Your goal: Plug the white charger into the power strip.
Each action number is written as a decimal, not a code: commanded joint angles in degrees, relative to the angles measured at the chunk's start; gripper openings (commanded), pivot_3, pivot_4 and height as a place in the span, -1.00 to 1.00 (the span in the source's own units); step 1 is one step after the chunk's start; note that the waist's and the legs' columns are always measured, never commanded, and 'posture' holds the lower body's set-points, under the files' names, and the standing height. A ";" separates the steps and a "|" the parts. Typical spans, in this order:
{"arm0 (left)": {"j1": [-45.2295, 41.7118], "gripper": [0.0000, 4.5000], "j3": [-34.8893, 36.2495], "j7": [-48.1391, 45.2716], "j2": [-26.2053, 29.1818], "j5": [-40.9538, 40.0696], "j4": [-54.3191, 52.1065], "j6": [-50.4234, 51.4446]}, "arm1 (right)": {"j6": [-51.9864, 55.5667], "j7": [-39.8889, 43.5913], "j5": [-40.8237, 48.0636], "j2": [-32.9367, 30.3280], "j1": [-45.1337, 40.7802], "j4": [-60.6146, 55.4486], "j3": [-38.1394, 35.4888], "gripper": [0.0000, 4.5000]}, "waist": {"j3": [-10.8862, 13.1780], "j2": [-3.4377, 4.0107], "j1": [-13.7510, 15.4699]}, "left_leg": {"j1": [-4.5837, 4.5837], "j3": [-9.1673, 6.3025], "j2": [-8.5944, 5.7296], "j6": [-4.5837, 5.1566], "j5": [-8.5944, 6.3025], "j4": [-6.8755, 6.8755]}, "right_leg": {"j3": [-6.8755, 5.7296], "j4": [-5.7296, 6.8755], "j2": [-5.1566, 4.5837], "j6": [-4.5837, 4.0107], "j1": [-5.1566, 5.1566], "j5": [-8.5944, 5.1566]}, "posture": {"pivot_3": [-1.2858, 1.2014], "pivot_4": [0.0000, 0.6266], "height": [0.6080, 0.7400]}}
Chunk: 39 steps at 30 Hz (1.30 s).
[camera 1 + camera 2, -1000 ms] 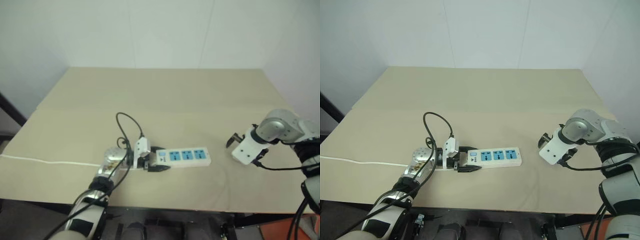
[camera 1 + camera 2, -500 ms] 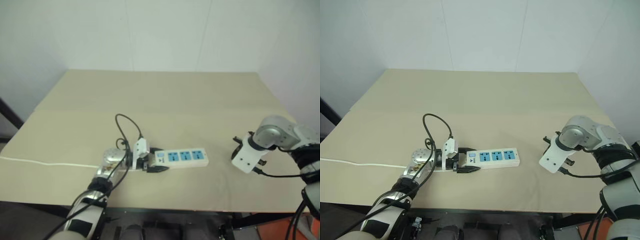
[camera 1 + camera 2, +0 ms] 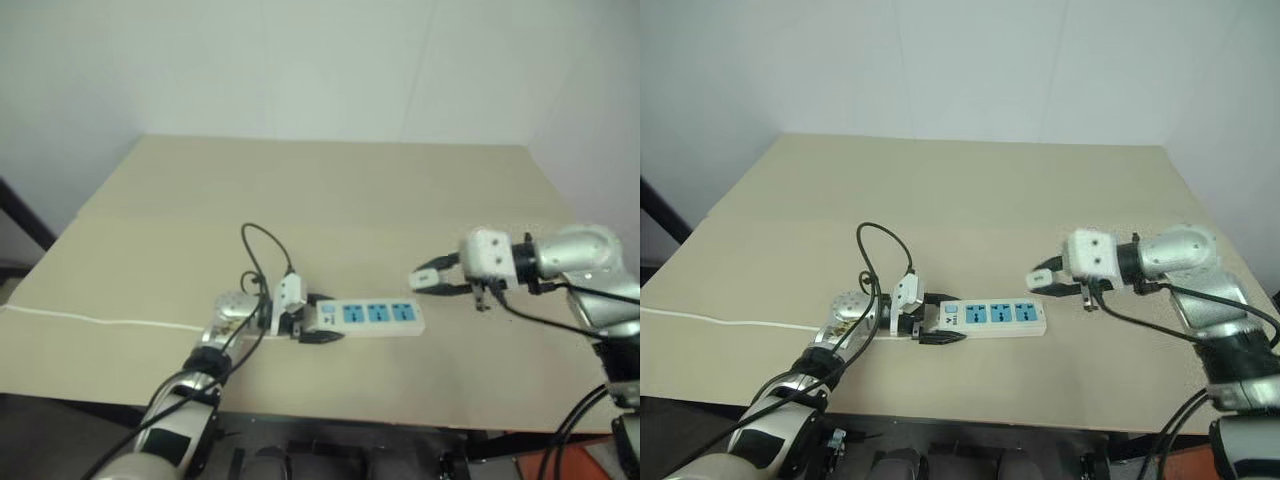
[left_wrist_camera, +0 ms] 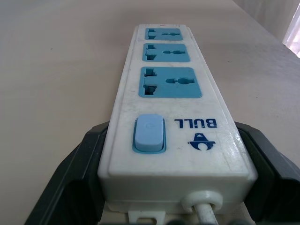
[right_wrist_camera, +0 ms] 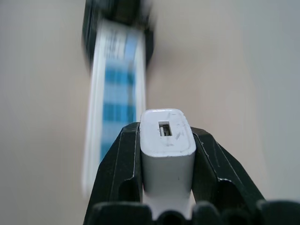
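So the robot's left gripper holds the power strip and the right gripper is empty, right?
Not quite. The left gripper does hold the power strip, but the right gripper is not empty: it is shut on the white charger. The right wrist view shows the charger pinched between its black fingers.

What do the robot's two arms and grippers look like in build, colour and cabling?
Both arms are silver-grey metal with rounded joints and loose black cables. The left gripper and right gripper each have a white boxy housing and two black fingers. A black cable loops high above the left wrist.
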 commanded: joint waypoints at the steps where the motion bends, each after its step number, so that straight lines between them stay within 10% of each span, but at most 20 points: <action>1: -0.01 0.47 -2.51 -0.65 -0.06 3.43 3.15 -0.48 | 14.67 -7.64 12.47 3.86 2.53 -8.15 -5.93 -0.50 | 0.00 0.00 0.11 | -0.06 -0.04 -0.01 0.00 0.00 0.00 | -0.05 0.01 -0.01 0.00 -0.03 0.00 | 0.03 -0.52 1.00; 18: -1.10 0.47 -2.18 -6.92 -0.79 2.54 4.82 -3.01 | 12.57 -19.36 4.79 21.50 7.65 -8.94 2.84 -0.50 | -0.02 0.04 -0.06 | -1.17 -0.36 -0.03 0.00 0.01 0.04 | -0.61 0.05 0.02 -0.02 -1.03 0.00 | 0.03 -0.52 1.00; 39: 0.23 0.47 -2.43 -6.88 0.20 2.69 3.42 -2.64 | 3.57 -14.94 -0.46 22.83 7.51 0.86 3.38 -0.50 | -0.04 0.07 -0.40 | -1.10 -0.39 -0.02 0.00 0.01 0.04 | -0.65 0.06 0.03 -0.03 -0.98 -0.01 | 0.03 -0.52 1.00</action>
